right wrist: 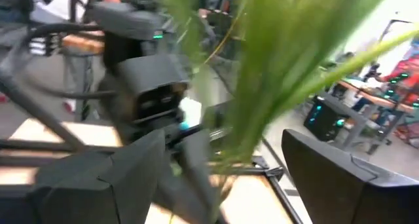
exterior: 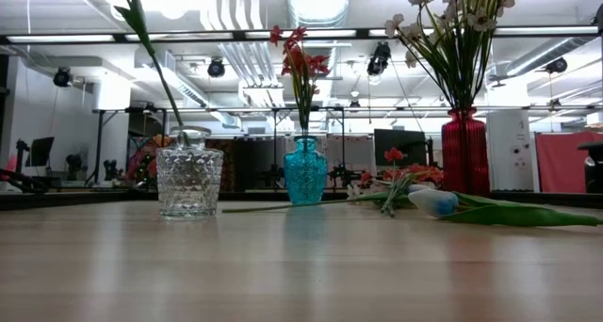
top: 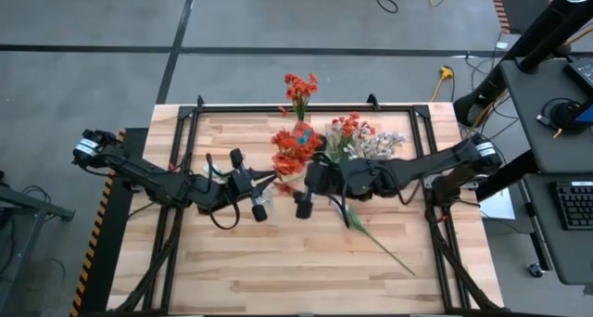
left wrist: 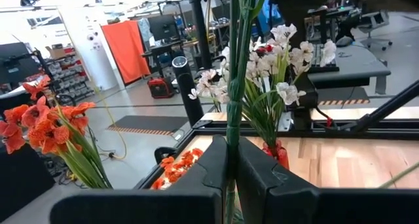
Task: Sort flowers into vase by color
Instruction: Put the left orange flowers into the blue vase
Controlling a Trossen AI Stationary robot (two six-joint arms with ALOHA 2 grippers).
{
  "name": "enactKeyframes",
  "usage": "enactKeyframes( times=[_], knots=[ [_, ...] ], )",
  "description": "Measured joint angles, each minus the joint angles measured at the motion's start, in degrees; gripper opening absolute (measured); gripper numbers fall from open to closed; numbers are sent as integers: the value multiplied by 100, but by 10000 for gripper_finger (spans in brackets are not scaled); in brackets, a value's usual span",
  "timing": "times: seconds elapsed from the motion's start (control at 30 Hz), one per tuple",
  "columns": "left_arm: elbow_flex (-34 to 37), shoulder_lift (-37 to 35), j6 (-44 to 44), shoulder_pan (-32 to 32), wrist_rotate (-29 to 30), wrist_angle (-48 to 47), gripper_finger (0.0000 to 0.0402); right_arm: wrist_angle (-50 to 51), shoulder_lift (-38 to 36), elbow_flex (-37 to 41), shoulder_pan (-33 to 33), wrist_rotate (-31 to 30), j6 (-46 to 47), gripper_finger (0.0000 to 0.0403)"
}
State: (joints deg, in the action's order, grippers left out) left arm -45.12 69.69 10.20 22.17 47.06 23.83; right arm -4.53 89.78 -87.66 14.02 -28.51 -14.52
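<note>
Left wrist view shows the left end effector [left wrist: 230,178] clamped on a long green flower stem [left wrist: 237,73] held upright above the clear cut-glass vase [exterior: 189,179] on the wooden table [top: 278,261], while the right end effector [right wrist: 222,178] gapes empty beside it; passing the stem to the right end effector seems next.

Three vases [exterior: 305,171] stand in a row; loose flowers [exterior: 490,209] lie beside them.

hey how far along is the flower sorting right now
Partly done. Orange-red flowers stand in the teal vase, and pale blossoms in the red vase. In hand: the left gripper is shut on a green stem held in the air; the right gripper is open beside it. Left: a white tulip and an orange-red spray lie on the table.
</note>
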Motion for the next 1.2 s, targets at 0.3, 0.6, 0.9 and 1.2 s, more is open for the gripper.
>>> enactKeyframes(
  times=[0.3,0.6,0.9,1.2],
  knots=[
    [0,2,2,5,-1,-90,1,-315,74,0,-131,1,52,194],
    [7,-6,25,5,-488,-169,23,-165,70,0,-125,66,-1,23],
    [-238,-768,-368,39,-1,-2028,161,851,-269,-39,-397,-13,385,21],
    [-393,-1616,-900,270,1,-3348,207,1438,-219,167,-1453,-12,1148,20]
  ],
)
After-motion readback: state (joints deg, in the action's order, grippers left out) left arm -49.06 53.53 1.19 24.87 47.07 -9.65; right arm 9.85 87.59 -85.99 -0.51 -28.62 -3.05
